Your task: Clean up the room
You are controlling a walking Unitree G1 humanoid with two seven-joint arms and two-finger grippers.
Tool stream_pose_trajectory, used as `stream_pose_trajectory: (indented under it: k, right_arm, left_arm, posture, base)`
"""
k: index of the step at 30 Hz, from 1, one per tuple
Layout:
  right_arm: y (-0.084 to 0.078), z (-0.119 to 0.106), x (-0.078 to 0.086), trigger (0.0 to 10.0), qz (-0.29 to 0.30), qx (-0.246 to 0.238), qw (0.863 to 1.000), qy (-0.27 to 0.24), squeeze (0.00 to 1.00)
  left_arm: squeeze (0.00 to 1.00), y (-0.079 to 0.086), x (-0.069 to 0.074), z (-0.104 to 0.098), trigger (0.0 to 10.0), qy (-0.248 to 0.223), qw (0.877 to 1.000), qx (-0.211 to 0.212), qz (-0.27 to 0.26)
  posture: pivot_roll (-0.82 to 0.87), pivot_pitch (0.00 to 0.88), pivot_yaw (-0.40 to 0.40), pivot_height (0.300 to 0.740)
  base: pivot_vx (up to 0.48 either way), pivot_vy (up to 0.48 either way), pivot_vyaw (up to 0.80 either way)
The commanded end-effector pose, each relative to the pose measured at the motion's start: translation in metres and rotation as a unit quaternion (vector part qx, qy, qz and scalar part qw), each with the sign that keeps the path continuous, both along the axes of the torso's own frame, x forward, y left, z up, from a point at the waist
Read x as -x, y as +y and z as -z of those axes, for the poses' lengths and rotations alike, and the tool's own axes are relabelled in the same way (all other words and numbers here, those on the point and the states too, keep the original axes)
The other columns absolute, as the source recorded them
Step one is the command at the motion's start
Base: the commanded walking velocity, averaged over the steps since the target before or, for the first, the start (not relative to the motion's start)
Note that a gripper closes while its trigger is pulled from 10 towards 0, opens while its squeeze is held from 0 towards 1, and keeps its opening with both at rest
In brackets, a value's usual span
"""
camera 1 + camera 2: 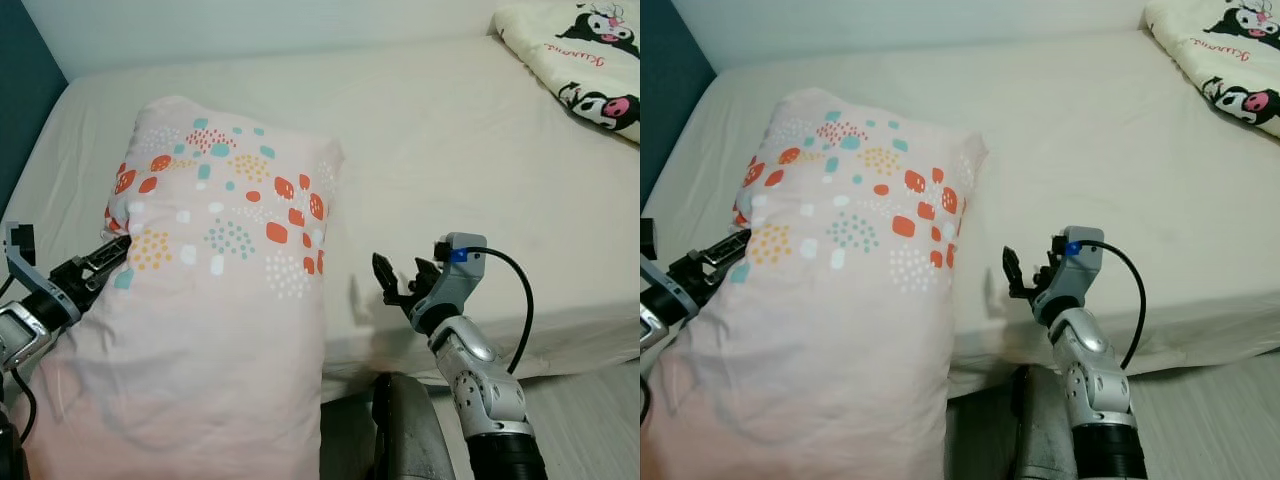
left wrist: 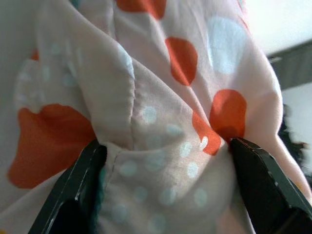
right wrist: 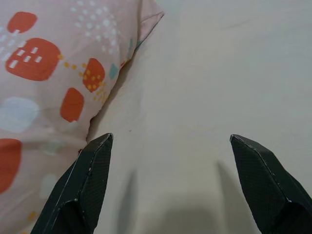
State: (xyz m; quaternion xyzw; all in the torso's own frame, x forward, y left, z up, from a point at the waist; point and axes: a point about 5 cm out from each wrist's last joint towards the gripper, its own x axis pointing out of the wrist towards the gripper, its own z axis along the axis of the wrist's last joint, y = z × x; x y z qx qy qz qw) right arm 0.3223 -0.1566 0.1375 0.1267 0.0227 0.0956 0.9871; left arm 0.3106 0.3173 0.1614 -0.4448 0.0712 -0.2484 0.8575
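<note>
The left gripper clamps a fold of the pink patterned pillow, which leans upright across the edge of the bed; the right gripper, fingers spread and empty, hangs just beside the pillow's right side, apart from it.

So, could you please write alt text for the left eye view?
The left gripper pinches the side of a pink spotted pillow leaning on a cream bed. The right gripper hangs open beside the pillow, and a cartoon-print blanket lies at the far corner.
</note>
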Motion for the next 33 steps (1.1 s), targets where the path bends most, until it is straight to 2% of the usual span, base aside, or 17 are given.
stream_pose_trajectory:
  k: [1,2,4,5,6,7,9,14,19,21,24,25,27,28,29,33]
  right_arm:
    - [0.001,0.001,0.002,10.0,-0.003,-0.004,1.000,0.006,0.00]
    - [0.001,0.001,0.002,10.0,-0.003,-0.004,1.000,0.006,0.00]
    - [0.001,0.001,0.001,10.0,-0.002,-0.004,1.000,0.007,0.00]
    - [0.001,0.001,0.001,10.0,-0.002,-0.004,1.000,0.007,0.00]
    - [0.001,0.001,0.001,10.0,-0.002,-0.004,1.000,0.007,0.00]
    - [0.001,0.001,0.001,10.0,-0.002,-0.004,1.000,0.007,0.00]
    - [0.002,0.001,0.001,10.0,-0.004,-0.005,1.000,0.007,0.00]
    - [0.003,0.001,0.001,10.0,-0.005,-0.005,1.000,0.007,0.00]
    - [0.003,0.002,0.001,10.0,-0.005,-0.005,1.000,0.008,0.00]
    - [0.003,0.002,0.001,10.0,-0.004,-0.006,1.000,0.008,0.00]
    - [0.004,0.003,0.001,10.0,-0.003,-0.007,1.000,0.009,0.00]
    - [0.004,0.003,0.001,10.0,-0.003,-0.007,1.000,0.009,0.00]
    - [0.003,0.003,0.001,10.0,-0.002,-0.007,1.000,0.008,0.00]
    - [0.003,0.003,0.001,10.0,-0.002,-0.007,1.000,0.008,0.00]
    - [0.003,0.003,0.001,10.0,-0.001,-0.008,1.000,0.008,0.00]
    - [0.003,0.002,0.000,10.0,0.000,-0.009,1.000,0.007,0.00]
  left_arm:
    - [0.00,-0.015,0.001,-0.004,10.0,-0.023,0.998,0.036,0.055]
    - [0.00,-0.015,0.001,-0.004,10.0,-0.023,0.998,0.036,0.055]
    - [0.00,-0.029,0.009,-0.006,10.0,-0.040,0.990,0.057,0.122]
    - [0.00,-0.029,0.009,-0.006,10.0,-0.040,0.990,0.057,0.122]
    - [0.00,-0.037,0.015,-0.007,10.0,-0.047,0.984,0.070,0.158]
    - [0.00,-0.037,0.015,-0.007,10.0,-0.047,0.984,0.070,0.158]
    - [0.00,-0.049,0.021,-0.011,10.0,-0.059,0.974,0.095,0.196]
    - [0.00,-0.056,0.023,-0.013,10.0,-0.061,0.969,0.108,0.212]
    - [0.00,-0.064,0.024,-0.011,10.0,-0.058,0.967,0.101,0.225]
    - [0.00,-0.074,0.026,-0.012,10.0,-0.061,0.966,0.083,0.236]
    - [0.00,-0.098,0.030,-0.011,10.0,-0.060,0.964,0.012,0.259]
    - [0.00,-0.098,0.030,-0.011,10.0,-0.060,0.964,0.012,0.259]
    - [0.00,-0.111,0.030,-0.005,10.0,-0.047,0.964,-0.038,0.260]
    - [0.00,-0.111,0.030,-0.005,10.0,-0.047,0.964,-0.038,0.260]
    - [0.00,-0.122,0.030,-0.002,0.0,-0.047,0.961,-0.071,0.262]
    - [0.00,-0.129,0.032,-0.002,0.0,-0.055,0.958,-0.094,0.267]
  posture:
    - [-0.08,0.236,0.008,0.471]
    - [-0.08,0.236,0.008,0.471]
    - [-0.08,0.233,0.010,0.471]
    - [-0.08,0.233,0.010,0.471]
    - [-0.08,0.229,0.009,0.471]
    - [-0.08,0.229,0.009,0.471]
    - [-0.08,0.228,0.009,0.471]
    - [-0.07,0.228,0.009,0.471]
    - [-0.07,0.232,0.012,0.471]
    - [-0.07,0.233,0.014,0.471]
    - [-0.07,0.234,0.017,0.471]
    - [-0.07,0.234,0.017,0.471]
    - [-0.07,0.232,0.017,0.471]
    - [-0.07,0.232,0.017,0.471]
    - [-0.06,0.231,0.017,0.471]
    - [-0.06,0.228,0.019,0.471]
  base:
    - [0.000,0.000,0.00]
    - [0.000,0.000,0.00]
    - [0.000,0.000,0.00]
    - [0.000,0.000,0.00]
    - [0.000,0.000,0.00]
    - [0.000,0.000,0.00]
    - [0.000,0.000,0.00]
    - [0.000,0.000,0.00]
    - [0.000,0.000,0.00]
    - [0.000,0.000,0.00]
    - [0.000,0.000,0.00]
    - [0.000,0.000,0.00]
    - [0.000,0.000,0.00]
    - [0.000,0.000,0.00]
    - [0.000,0.000,0.00]
    - [0.000,0.000,0.00]
